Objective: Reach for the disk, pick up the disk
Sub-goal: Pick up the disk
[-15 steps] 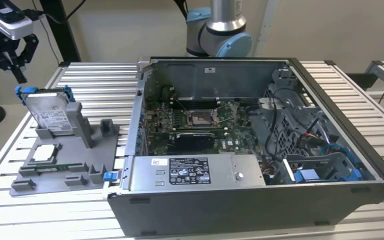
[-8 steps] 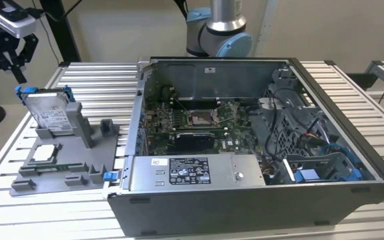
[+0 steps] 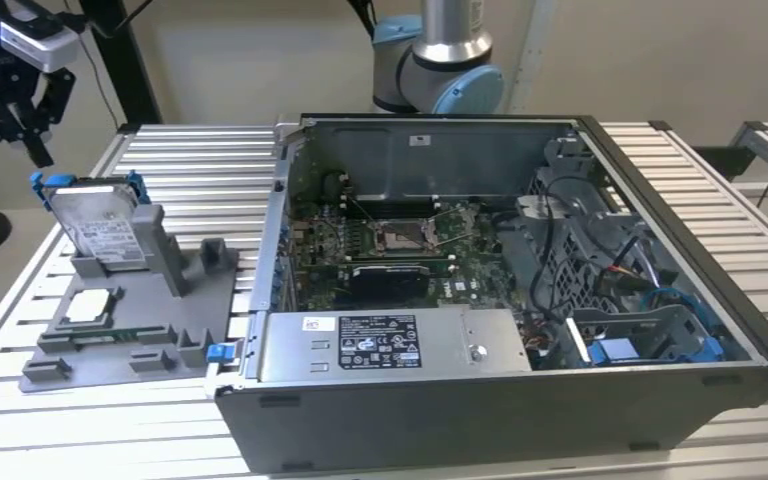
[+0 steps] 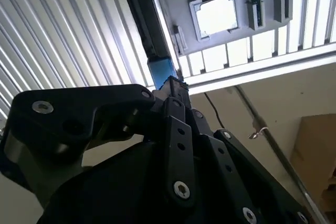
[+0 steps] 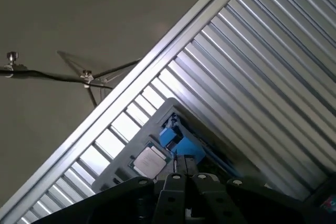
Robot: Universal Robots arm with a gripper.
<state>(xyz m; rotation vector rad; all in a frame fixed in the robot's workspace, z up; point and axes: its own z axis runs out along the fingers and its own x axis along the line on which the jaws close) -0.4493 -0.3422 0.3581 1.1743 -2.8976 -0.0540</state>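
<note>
The slatted table (image 3: 184,160) carries an open computer case (image 3: 491,420) and, to the exterior view's left of it, a grey plastic holder (image 3: 157,335). The disk (image 3: 97,228) stands upright in a slot at the far end of that holder. Its label face shows, and its blue rails (image 3: 45,186) stick up at the top corners. A small square chip (image 3: 91,306) lies flat in a pocket of the holder nearer the camera. The disk is not lifted and I have nothing in my grasp. I judge the reach well along but not finished, and the pick-up is wholly left to do.

My arm (image 3: 438,70) rises behind the case. My gripper (image 3: 40,155) hangs just above the disk's top corner on the exterior view's left. It points down, close to the rail there, and I can make out no contact. In the first wrist view the jaws look drawn together, clenched on nothing, and beyond them I look down on a blue rail and the chip.
</note>
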